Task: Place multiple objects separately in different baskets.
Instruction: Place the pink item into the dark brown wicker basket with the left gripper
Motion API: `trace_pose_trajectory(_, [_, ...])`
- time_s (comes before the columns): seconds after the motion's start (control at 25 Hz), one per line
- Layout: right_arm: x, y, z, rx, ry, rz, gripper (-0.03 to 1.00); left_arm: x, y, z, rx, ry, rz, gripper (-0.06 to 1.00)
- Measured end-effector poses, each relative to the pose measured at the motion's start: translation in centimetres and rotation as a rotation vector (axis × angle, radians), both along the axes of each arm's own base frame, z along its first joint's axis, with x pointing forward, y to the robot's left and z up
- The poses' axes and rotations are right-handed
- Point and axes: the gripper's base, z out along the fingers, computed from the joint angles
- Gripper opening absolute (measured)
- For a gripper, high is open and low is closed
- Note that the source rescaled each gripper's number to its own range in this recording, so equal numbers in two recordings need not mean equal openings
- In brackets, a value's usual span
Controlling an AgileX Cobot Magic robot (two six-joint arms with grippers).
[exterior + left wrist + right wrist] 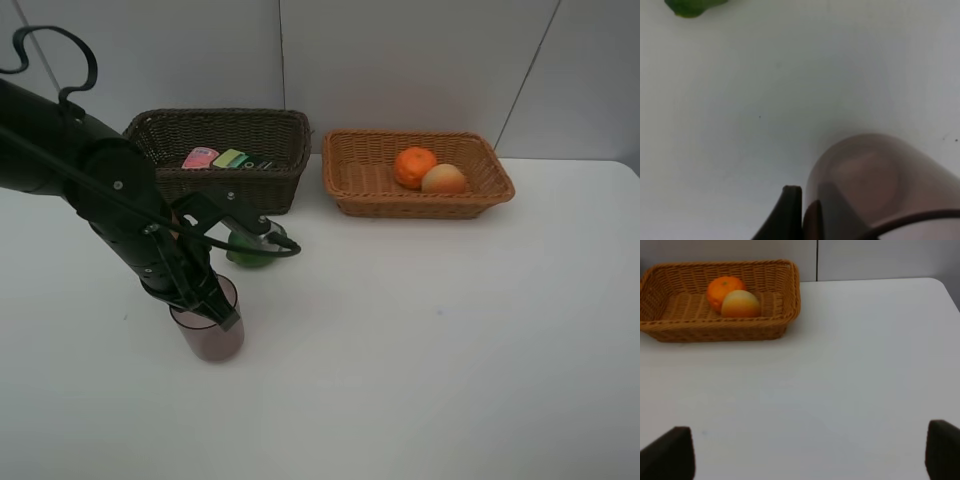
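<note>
Mauve see-through cup [210,335] is the one in play right now. It sits in the lower left of the high view, upright and, as far as I can tell, with its base on the white table [450,330]. The left gripper [214,308] is clenched on its rim, and the left wrist view looks like one finger outside the wall and one inside. Progress looks past halfway to me. The light tan basket [350,195] at upper right of centre already holds the orange mandarin [414,166] and the paler red-orange fruit [444,179], which touch each other. The dark brown basket [200,190] at upper left has a pink tube [200,157], a yellow-green thing [232,158] beside it and something dark [262,163] I can't make out. What's left is the cup and the green lime [250,252]. The lime is out on the table just in front of the dark basket, half hidden behind the arm's wrist and its black cable [262,243]. If the cup goes to the dark basket, I'd guess the lime is right on the straight line there, and that basket's wall is tall, so it needs a proper lift first. The right gripper [810,455] shows only in its own wrist view — spread wide, nothing between the fingers, and well clear of the tan basket.
</note>
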Motion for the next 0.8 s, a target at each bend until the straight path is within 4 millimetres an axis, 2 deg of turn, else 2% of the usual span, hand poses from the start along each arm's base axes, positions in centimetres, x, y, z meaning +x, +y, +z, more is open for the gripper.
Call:
trace_pose_trajectory(0.64, [0.0,0.0,0.0,0.000,0.000,0.000,1.00,0.2,-0.1,0.3,0.012,0.009,0.001,0.00])
trace_pose_trajectory(0.8, [0.0,0.0,0.0,0.000,0.000,0.000,1.00,0.8,-0.4,2.3,0.018,0.017,0.041,0.00])
